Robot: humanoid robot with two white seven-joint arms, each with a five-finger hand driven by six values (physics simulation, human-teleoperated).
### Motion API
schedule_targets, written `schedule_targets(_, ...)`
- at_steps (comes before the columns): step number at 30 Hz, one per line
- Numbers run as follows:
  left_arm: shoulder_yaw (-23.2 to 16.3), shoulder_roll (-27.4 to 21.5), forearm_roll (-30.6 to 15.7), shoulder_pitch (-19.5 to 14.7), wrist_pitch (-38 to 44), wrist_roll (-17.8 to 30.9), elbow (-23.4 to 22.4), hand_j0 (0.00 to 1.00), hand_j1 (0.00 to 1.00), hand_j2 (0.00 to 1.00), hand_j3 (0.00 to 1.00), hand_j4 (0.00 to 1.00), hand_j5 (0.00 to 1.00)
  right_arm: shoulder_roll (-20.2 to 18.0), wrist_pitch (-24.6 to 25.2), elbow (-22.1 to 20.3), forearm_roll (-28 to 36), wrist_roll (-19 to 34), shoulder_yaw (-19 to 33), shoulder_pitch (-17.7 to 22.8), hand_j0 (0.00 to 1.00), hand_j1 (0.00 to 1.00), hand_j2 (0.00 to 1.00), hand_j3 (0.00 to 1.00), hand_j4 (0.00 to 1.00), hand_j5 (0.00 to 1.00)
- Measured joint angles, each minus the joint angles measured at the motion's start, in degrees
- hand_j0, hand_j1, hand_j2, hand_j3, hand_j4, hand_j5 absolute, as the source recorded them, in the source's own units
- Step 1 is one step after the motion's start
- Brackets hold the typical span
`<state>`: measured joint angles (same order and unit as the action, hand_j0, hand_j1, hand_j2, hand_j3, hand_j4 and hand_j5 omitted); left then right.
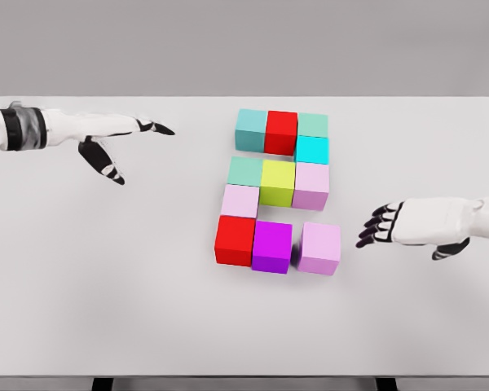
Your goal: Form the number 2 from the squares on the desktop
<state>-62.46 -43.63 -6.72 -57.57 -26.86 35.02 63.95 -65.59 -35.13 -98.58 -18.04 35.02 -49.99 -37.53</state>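
The 2 is nearly built. Take the yellow cube [278,181] at the heart of the figure as the marker. Above it runs the top bar: teal cube [251,129], red cube [281,130], pale green cube [312,125], with the cyan cube [312,150] hanging below that green one as the right-hand stroke. Flanking the yellow cube are a mint cube [245,170] and a pink cube [311,184]. Down-left of it a pale pink cube [240,200] forms the left stroke, and beneath sit the lower red cube [235,239] and the purple cube [272,244].

The odd one out: the last pink cube [320,247], down-right of the yellow cube, stands just apart from the purple one, a thin gap showing. That looks like the closing step: a nudge leftward to seat it flush.

The right hand [389,225] hovers just beyond that cube, fingers loosely curled, gripping nothing. The left hand [118,140] hangs well off on the far side of the yellow cube, fingers spread, empty.

No containers anywhere; everything sits on the bare white table [106,285].
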Motion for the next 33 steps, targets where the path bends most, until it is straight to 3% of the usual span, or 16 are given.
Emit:
schedule_targets(4, -0.3, -3.4, -0.1, 0.9, -6.1, 0.0, 1.3, 1.0, 1.0, 1.0, 1.0, 1.0, 1.0, 0.3, 0.0, -1.3, -0.1, 0.0, -0.6, 0.0, 1.0, 1.0, 1.0, 1.0, 1.0, 1.0)
schedule_targets(11, -0.4, -6.9, -0.1, 2.3, -8.1, 0.0, 1.0, 1.0, 1.0, 1.0, 1.0, 1.0, 1.0, 1.4, 0.0, -2.0, -0.1, 0.0, -1.3, 0.0, 1.0, 1.0, 1.0, 1.0, 1.0, 1.0)
schedule_targets(33, -0.3, -8.2, -0.1, 2.3, -8.3, 0.0, 0.7, 1.0, 1.0, 1.0, 1.0, 1.0, 1.0, 2.6, 0.0, -2.1, -0.1, 0.0, -1.5, -0.2, 1.0, 1.0, 1.0, 1.0, 1.0, 1.0)
